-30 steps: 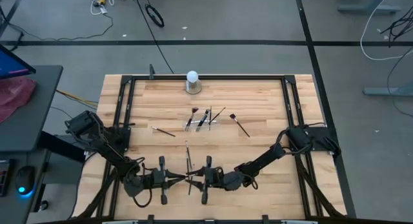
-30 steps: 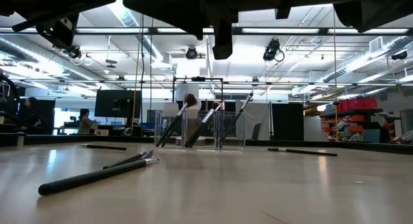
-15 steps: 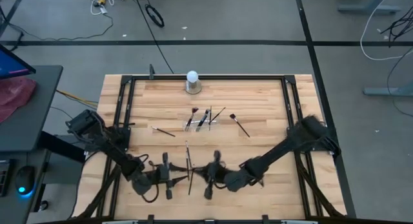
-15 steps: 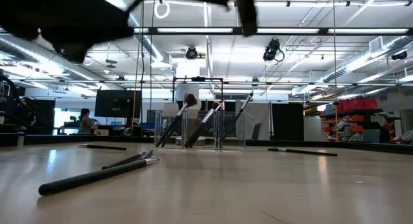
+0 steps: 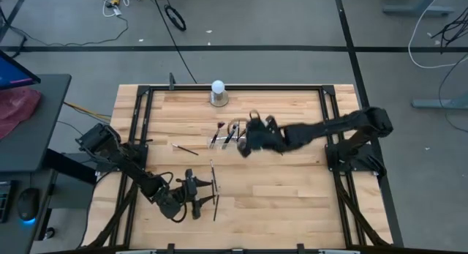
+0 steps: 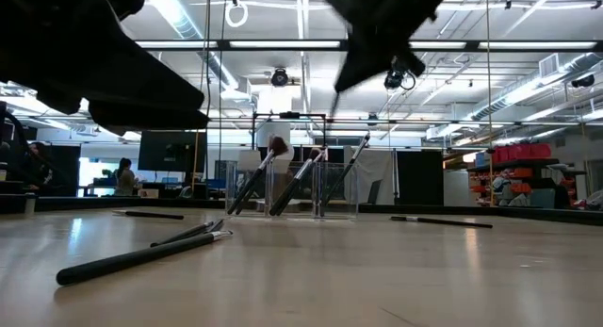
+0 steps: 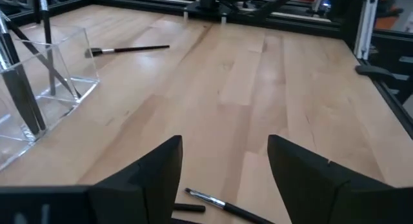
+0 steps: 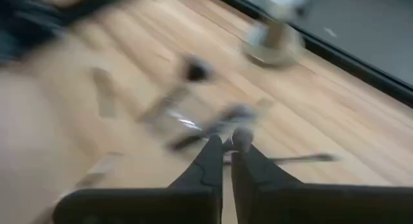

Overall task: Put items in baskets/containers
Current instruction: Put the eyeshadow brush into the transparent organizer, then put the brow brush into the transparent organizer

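Observation:
The clear holder (image 5: 228, 137) stands mid-table with several dark brushes leaning in it; it also shows in the low view (image 6: 292, 190) and the left wrist view (image 7: 39, 88). My right gripper (image 5: 243, 148) hangs shut just above the holder's right end. My left gripper (image 5: 205, 195) stands open near the table's near edge. Two loose brushes (image 5: 214, 187) lie flat just in front of its fingers. My right gripper holds nothing at its fingertips (image 8: 239, 139), coming from the table's right and slanting down.
A white ball on a grey round base (image 5: 218, 93) stands at the far edge. One loose brush (image 5: 185, 148) lies left of the holder and another (image 6: 443, 220) right of it. A black frame (image 5: 139, 122) borders the table. Bare wood lies in the near right quarter.
My right gripper has left the spot near the table's near edge where both grippers met, risen, and swung far toward the holder, tipping downward. My left gripper has shifted a little toward the table's far edge. The brushes lying on the table have stayed where they were.

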You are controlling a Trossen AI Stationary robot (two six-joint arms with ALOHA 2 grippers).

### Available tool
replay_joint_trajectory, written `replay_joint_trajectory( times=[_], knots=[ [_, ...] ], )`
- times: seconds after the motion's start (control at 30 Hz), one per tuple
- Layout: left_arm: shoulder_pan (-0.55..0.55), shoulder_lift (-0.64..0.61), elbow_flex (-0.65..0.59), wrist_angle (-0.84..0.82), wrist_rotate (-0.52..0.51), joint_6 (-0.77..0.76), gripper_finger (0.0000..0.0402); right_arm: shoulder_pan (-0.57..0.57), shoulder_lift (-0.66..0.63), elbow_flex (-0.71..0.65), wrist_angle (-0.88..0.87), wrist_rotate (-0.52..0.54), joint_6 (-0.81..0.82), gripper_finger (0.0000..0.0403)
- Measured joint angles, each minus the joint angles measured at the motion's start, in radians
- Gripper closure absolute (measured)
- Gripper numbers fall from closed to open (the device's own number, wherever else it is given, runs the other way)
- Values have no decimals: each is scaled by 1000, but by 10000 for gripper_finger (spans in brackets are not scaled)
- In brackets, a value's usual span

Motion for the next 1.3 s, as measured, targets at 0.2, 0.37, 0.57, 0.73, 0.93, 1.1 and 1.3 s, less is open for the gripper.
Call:
replay_joint_trajectory(
  times=[0.2, 0.37, 0.57, 0.73, 0.93, 1.1, 1.3],
  knots=[
    [0, 0, 0, -9, -1, 0, 166, -131, 16, -1, -59, -103, -24, 395],
    [0, 0, 0, -18, -1, 0, 166, -173, 17, -1, -49, -248, -22, 389],
    [2, 0, 1, -20, -3, -2, 166, -177, 18, -42, 4, -295, 6, 365],
    [1, 0, 0, -21, -3, -18, 166, -177, 19, -111, 98, -338, 12, 351],
    [1, 0, 0, -20, -3, -34, 166, -184, 19, -133, 118, -323, 0, 329],
    [1, 0, 0, -20, -3, -34, 166, -191, -9, -133, 136, -254, -77, 294],
    [2, 0, 1, -20, -3, -34, 166, -112, -99, -133, 116, -157, -142, 286]
  ],
)
